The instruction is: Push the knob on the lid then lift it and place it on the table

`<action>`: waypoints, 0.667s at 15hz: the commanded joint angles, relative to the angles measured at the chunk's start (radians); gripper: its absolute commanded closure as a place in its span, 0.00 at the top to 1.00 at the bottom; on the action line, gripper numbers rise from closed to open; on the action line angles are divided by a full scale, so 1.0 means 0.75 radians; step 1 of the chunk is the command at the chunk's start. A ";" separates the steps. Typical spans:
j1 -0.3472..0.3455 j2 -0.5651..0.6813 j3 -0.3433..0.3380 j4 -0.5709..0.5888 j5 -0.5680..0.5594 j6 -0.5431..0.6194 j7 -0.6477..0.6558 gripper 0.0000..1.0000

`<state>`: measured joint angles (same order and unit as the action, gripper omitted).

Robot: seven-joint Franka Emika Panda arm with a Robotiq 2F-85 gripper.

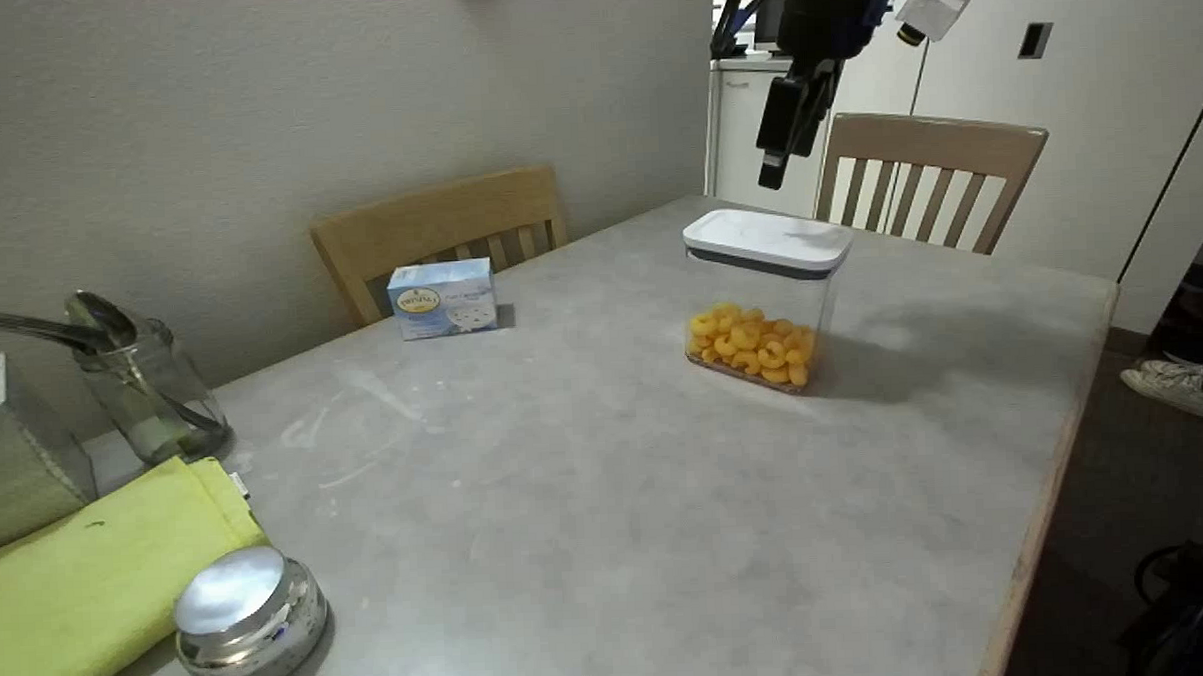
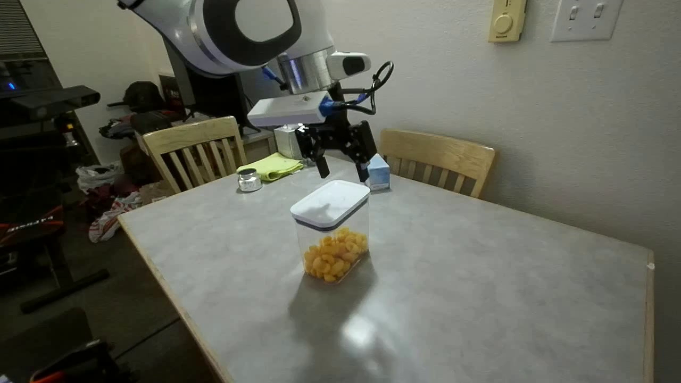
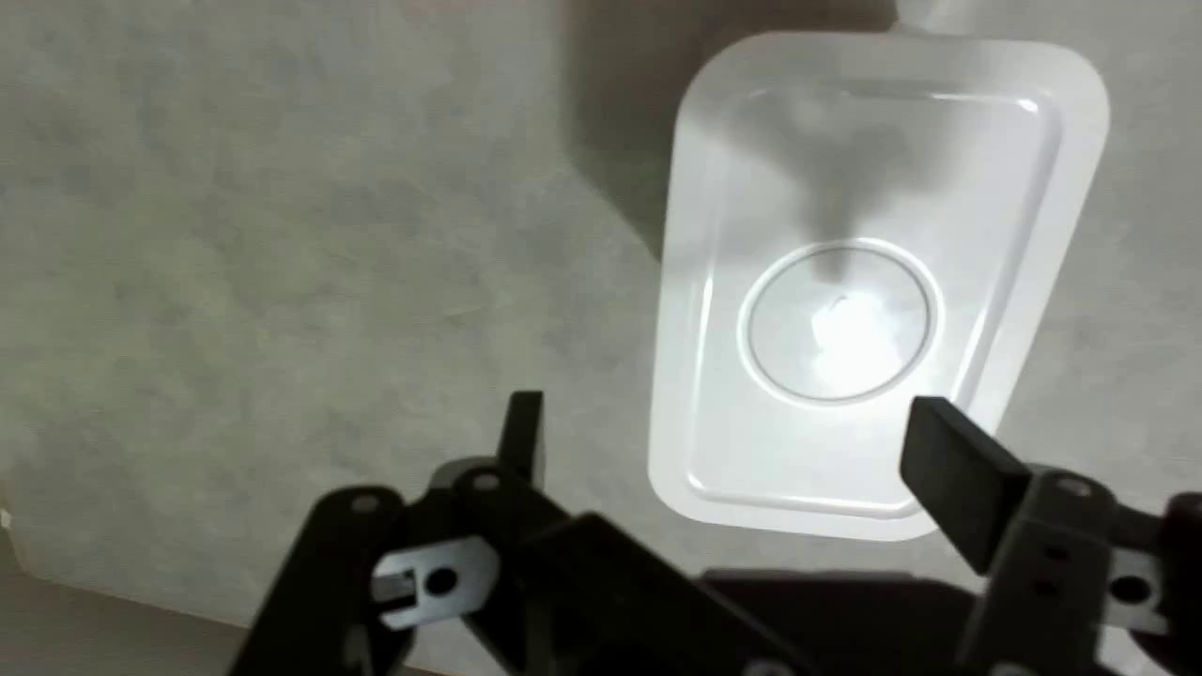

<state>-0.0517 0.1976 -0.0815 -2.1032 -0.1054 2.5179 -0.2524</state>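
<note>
The white lid [image 1: 768, 238] sits flat on a clear container [image 1: 760, 290] standing on the light grey table [image 1: 567, 499]. The lid also shows in an exterior view [image 2: 330, 205] and in the wrist view [image 3: 798, 460]. The round knob [image 3: 840, 321] lies at the lid's centre and looks level with it, with a bright glare on it. My gripper [image 2: 343, 173] is open and empty above the lid, apart from it. In the wrist view the fingers [image 3: 728, 406] are wide apart; the right finger overlaps the lid's edge and the left one is beyond it, over the table.
Yellow pasta [image 1: 752, 345] fills the container's lower part. A blue-white tea box [image 1: 445, 299] stands near the wall. A silver jar [image 1: 249, 620], a yellow cloth [image 1: 100, 596], a glass with cutlery [image 1: 153, 394] and a grey box [image 1: 20, 448] stand at the far end. Chairs [image 2: 436, 159] line the edges.
</note>
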 commanded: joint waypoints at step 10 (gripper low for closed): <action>-0.029 0.090 0.087 0.037 0.133 -0.037 -0.051 0.13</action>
<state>-0.0514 0.2475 -0.0353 -2.0980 -0.0374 2.5108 -0.2581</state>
